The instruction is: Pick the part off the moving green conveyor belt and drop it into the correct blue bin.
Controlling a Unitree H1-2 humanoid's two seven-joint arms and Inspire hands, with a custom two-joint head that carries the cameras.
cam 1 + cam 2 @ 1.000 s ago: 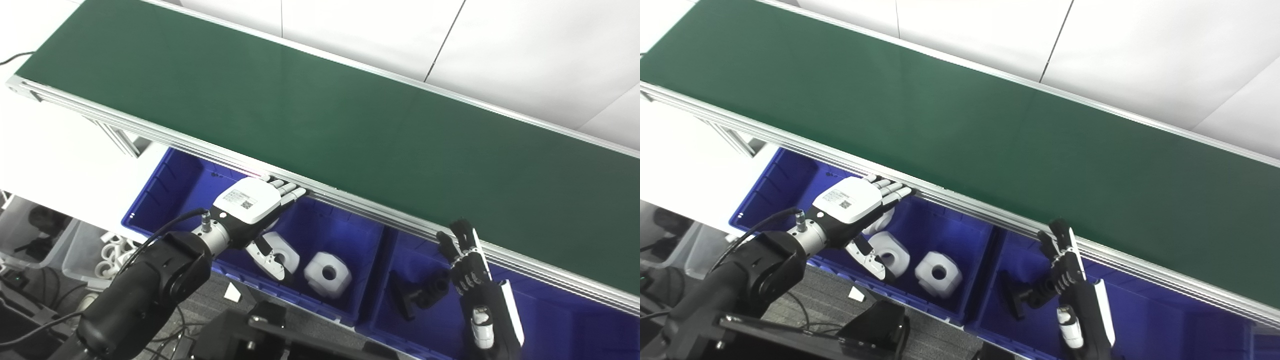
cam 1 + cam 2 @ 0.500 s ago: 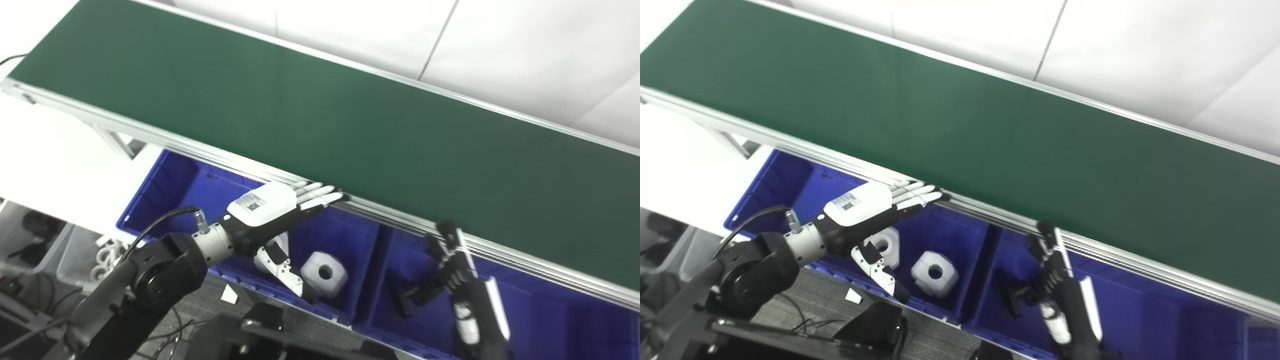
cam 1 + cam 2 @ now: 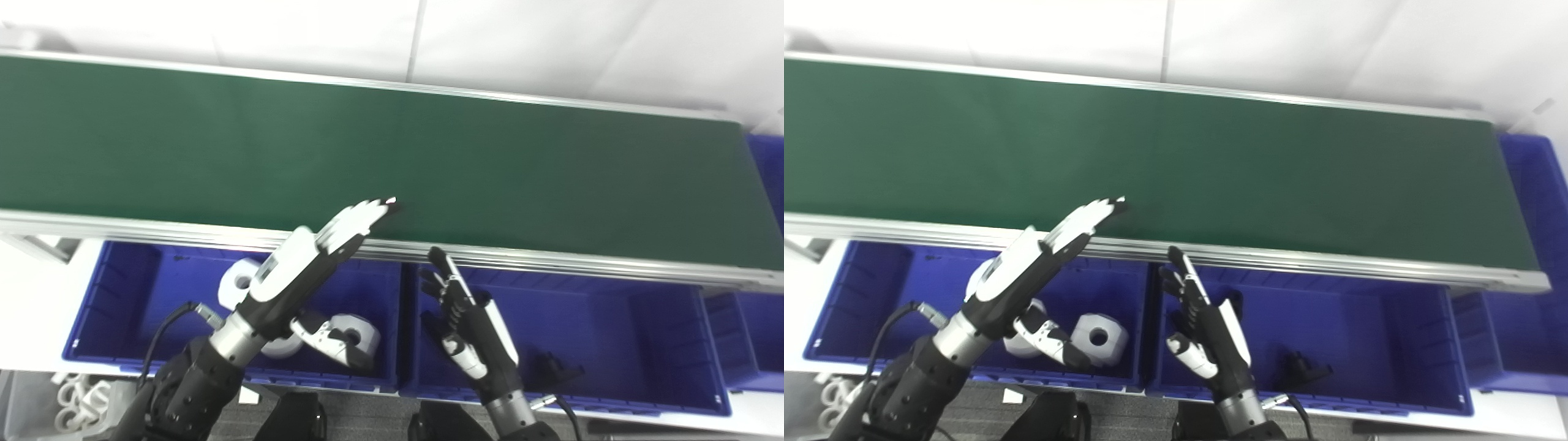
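Note:
The green conveyor belt (image 3: 490, 165) runs across the picture and carries no part in view. My left hand (image 3: 306, 263) is open and flat, its fingertips (image 3: 373, 211) stretched over the belt's near edge, above the left blue bin (image 3: 122, 288). In that bin lie white parts (image 3: 242, 285) with round holes, one (image 3: 358, 331) beside my thumb. My right hand (image 3: 1213, 331) is open with its fingers pointing up, over the left end of the right blue bin (image 3: 612, 318). A black part (image 3: 554, 367) lies in that bin, to the right of the hand.
The belt's aluminium rail (image 3: 551, 260) runs between the belt and the bins. Another blue bin (image 3: 1534, 184) stands past the belt's right end. Loose white parts (image 3: 73, 404) lie in a clear box at the lower left.
The camera has swung, so the belt now lies level. My left hand has risen from the bin, fingers now over the belt edge. My right hand now sits left of the black part.

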